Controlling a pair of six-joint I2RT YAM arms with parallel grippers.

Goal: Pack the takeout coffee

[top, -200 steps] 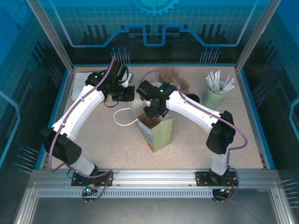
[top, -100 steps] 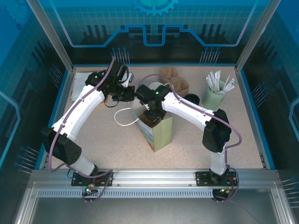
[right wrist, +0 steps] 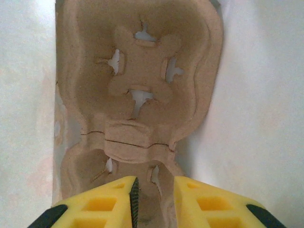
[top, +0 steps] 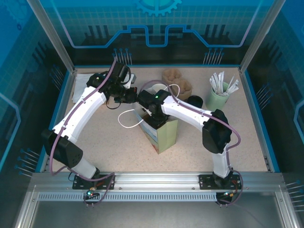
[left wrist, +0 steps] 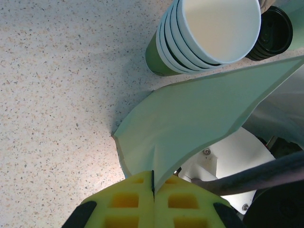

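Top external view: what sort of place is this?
Probably a robot test cell staged as a takeaway coffee counter: an aluminium frame, a stack of green cups, and a pulp cup carrier inside a pale green bag.

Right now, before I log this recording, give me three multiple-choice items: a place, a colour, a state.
1. The cardboard carrier under the right gripper lies: A on bare table; B inside the paper bag; C on the cup stack.
2. The bag's outside is: A pale green; B brown; C red.
3. The left gripper is: A wide open; B shut on the bag's edge; C shut on a cup.
Answers: B, white bag walls flank it; A, seen from the top; B, it pinches the green sheet.
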